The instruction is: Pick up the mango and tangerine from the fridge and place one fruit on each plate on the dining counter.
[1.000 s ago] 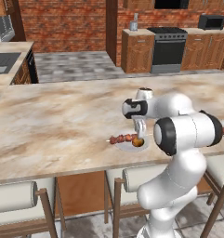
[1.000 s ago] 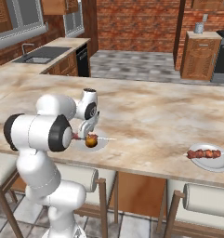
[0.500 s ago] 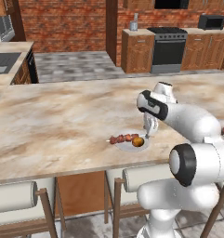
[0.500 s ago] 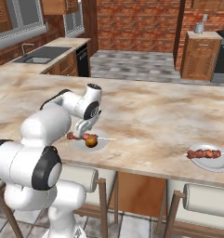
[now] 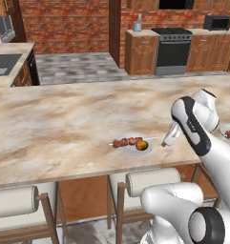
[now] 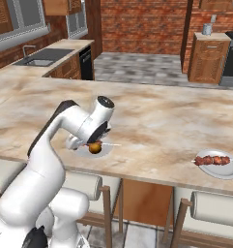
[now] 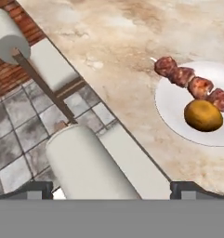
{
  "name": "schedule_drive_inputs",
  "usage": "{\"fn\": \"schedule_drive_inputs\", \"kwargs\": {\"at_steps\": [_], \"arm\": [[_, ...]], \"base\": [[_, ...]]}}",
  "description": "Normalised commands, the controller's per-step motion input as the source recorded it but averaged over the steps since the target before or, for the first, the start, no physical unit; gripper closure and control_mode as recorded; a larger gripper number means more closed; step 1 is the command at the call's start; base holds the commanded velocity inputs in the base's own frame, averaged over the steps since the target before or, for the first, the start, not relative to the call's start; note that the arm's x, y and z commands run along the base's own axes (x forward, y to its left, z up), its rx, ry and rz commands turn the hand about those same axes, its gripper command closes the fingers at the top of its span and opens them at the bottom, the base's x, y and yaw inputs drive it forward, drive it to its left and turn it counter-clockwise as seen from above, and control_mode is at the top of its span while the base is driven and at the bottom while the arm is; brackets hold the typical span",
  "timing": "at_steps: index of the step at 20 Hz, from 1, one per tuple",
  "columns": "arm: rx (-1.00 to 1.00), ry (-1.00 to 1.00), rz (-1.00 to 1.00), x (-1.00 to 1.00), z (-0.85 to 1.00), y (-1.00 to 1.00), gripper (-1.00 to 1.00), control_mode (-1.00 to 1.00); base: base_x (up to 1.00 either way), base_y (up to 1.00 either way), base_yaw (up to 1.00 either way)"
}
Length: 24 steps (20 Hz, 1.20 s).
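The tangerine (image 7: 203,115) sits on the near plate (image 7: 178,114), touching the skewer (image 7: 190,83), close to the dining counter (image 5: 64,124) edge. The gripper (image 5: 168,141) hovers just beside it, fingers spread, holding nothing.

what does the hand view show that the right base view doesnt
Hand view alone: the gripper with its fingertips spread wide and nothing between them.

Right base view alone: a second plate with its own skewer and no fruit, plus the sink.

Both: the near plate on the dining counter, bearing a skewer and the tangerine.
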Motion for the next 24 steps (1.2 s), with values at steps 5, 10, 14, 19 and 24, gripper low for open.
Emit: {"fn": "schedule_drive_inputs", "kwargs": {"at_steps": [5, 10, 14, 19, 24], "arm": [[0.19, 0.0, -0.5, -1.0, 0.32, -0.05, -1.0, -1.0], [0.13, -0.02, -0.58, -1.0, 0.03, 0.03, -1.0, -1.0], [0.07, -0.09, -0.58, -1.0, 0.0, 0.09, -1.0, -1.0], [0.01, -0.07, -0.53, -0.96, 0.0, 0.12, -1.0, -1.0], [-0.02, -0.11, -0.38, -0.48, 0.0, 0.48, -1.0, -1.0]], "base": [[0.0, 0.0, 0.0], [0.0, 0.0, 0.0], [0.0, 0.0, 0.0], [0.0, 0.0, 0.0], [0.0, 0.0, 0.0]]}}
